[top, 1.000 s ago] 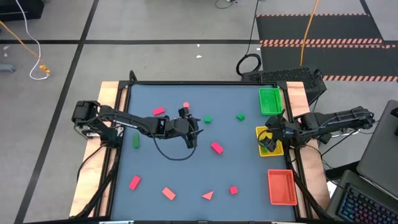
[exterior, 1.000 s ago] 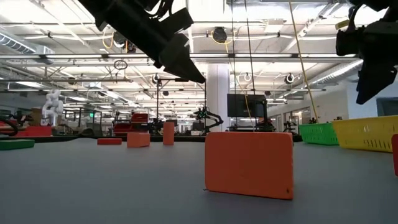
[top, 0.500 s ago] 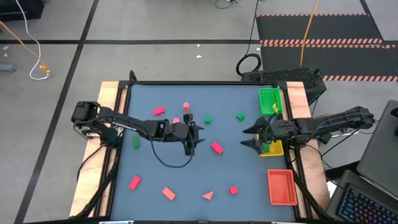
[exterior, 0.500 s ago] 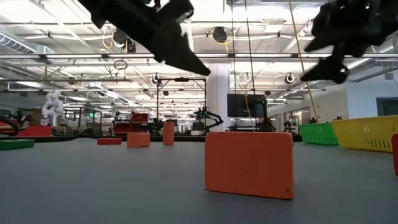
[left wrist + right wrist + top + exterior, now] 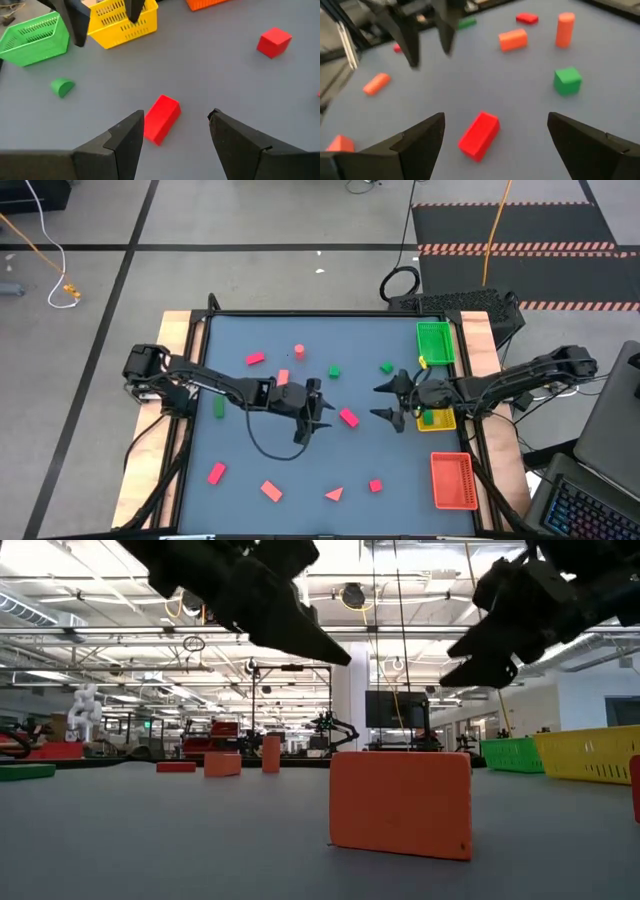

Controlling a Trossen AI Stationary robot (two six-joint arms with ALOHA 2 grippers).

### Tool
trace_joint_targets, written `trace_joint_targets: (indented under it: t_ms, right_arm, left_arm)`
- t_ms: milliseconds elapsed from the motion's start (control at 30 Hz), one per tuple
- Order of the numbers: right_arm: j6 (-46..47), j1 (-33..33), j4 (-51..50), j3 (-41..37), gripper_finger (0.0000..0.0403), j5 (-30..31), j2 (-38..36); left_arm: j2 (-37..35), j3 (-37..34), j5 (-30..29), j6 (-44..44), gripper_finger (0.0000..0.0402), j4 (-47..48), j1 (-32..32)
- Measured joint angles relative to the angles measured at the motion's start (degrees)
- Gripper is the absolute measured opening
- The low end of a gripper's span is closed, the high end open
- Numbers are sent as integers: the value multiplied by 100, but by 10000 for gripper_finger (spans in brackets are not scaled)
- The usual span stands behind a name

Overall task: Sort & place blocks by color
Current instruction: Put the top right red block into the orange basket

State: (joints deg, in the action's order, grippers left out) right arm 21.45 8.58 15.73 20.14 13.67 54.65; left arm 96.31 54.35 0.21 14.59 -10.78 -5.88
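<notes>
Two end effectors converge on one red block (image 5: 348, 418) near the bench's middle, and that is your main hazard. The left end effector (image 5: 318, 412) hangs just to one side of the block with its fingers spread. The right end effector (image 5: 392, 402) reaches in from the opposite side, near the block, its fingers also spread wide. Each wrist view shows the same red block (image 5: 161, 119) between that arm's own fingers, with the other arm's dark fingers farther off.

If both arms descend together, you risk finger striking finger, or one arm knocking the block away as the other closes. The block lies flat and skewed to both approaches, so a grip across its corners could twist it or let it slip out.

Other blocks lie well apart on the bench (image 5: 240, 450): green ones (image 5: 333, 370) toward the far side with a pink cylinder (image 5: 299, 352), red ones (image 5: 216, 473) along the near edge. The green tray (image 5: 433, 342), yellow tray (image 5: 440, 420) and red tray (image 5: 452, 480) line the right edge. The right arm lies over the yellow tray, so a carry to the red tray could clip the yellow tray's wall. Judge which arm should yield first.
</notes>
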Motion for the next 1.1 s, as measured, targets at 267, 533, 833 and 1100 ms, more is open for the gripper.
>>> trace_joint_targets:
  t_ms: [267,533,833,1100]
  right_arm:
    - [163,79,129,4,345,459,421]
    - [133,113,616,152,345,460,1365]
    - [-114,491,530,1285,345,454,3046]
    - [890,616,-84,1801,345,815,3820]
  left_arm:
    - [217,0,290,78,225,-536,268]
    - [416,-15,101,77,225,-326,342]
    - [-7,0,-846,-11,225,-138,733]
    - [-246,9,-913,-339,225,703,919]
